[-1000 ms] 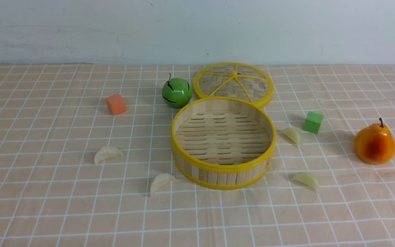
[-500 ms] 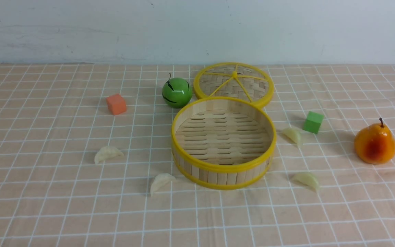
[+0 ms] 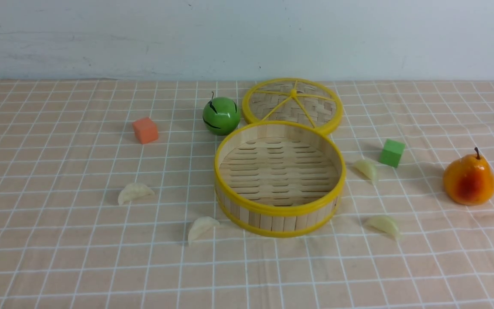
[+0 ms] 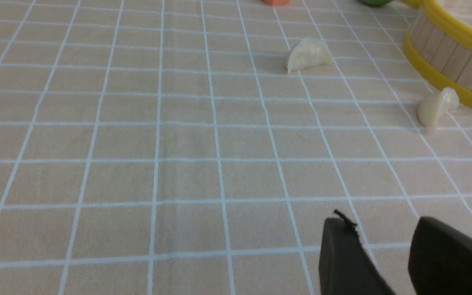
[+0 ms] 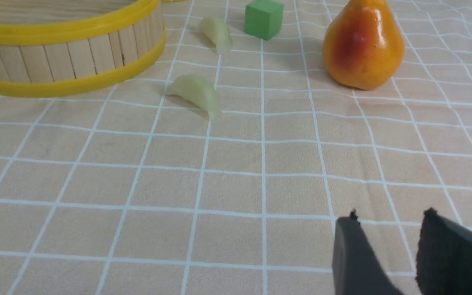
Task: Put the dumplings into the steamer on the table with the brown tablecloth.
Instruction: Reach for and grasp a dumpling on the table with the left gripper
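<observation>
Four dumplings [image 3: 205, 227] lie outside the steamer [image 3: 279, 210], two on either side. Both the left jaws [image 4: 379, 246] and right jaws [image 5: 395, 241] stand released, cut off by their wrist views' edges, hiding some tablecloth [image 3: 144, 266].

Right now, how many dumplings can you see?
4: two dumplings left of the steamer, and two more right of it, all on the tablecloth.

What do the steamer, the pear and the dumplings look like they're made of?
Steamer: probably matte bamboo or wood, given its pale strips and slatted floor; its yellow rims could be painted.
Pear: glossy, perhaps lacquered or plastic, from its bright highlights.
Dumplings: smooth, pale, possibly plastic or silicone; the look doesn't settle it.
</observation>
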You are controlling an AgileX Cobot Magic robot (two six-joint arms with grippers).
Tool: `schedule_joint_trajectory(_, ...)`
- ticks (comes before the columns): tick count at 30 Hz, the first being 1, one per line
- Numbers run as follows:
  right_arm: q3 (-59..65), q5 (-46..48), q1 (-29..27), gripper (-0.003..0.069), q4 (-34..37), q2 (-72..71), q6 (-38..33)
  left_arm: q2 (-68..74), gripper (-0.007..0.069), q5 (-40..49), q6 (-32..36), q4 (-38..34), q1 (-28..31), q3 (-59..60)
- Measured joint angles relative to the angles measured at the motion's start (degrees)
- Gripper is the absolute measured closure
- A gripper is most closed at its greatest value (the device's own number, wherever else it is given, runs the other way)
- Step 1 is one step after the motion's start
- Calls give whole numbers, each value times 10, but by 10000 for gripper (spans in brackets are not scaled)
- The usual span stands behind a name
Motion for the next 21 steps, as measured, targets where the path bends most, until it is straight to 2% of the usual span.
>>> schedule_joint_trajectory(2,0,-5,0,419,-18,0,-1,0,386,-27,0,0,0,0)
schedule_joint_trajectory(7,7,-124,0,419,-88,0,-3,0,386,-226,0,0,0,0)
schedule_joint_trajectory(10,7,-270,0,419,-125,0,-3,0,386,-350,0,0,0,0)
schedule_joint_trajectory(14,7,-431,0,419,-137,0,2,0,386,-477,-6,-1,0,0)
schedule_joint_trajectory(16,7,-486,0,419,-137,0,6,0,386,-525,-27,-2,0,0)
schedule_joint_trajectory(17,7,-527,0,419,-135,0,12,0,386,-552,-67,-6,0,0)
schedule_joint_trajectory(18,7,-533,0,419,-135,1,15,0,386,-560,-79,-8,0,0)
schedule_joint_trajectory(20,7,-551,0,419,-123,11,49,0,386,-567,-176,-11,0,0)
schedule_joint_trajectory(21,7,-553,0,419,-122,14,59,0,386,-567,-184,-10,0,0)
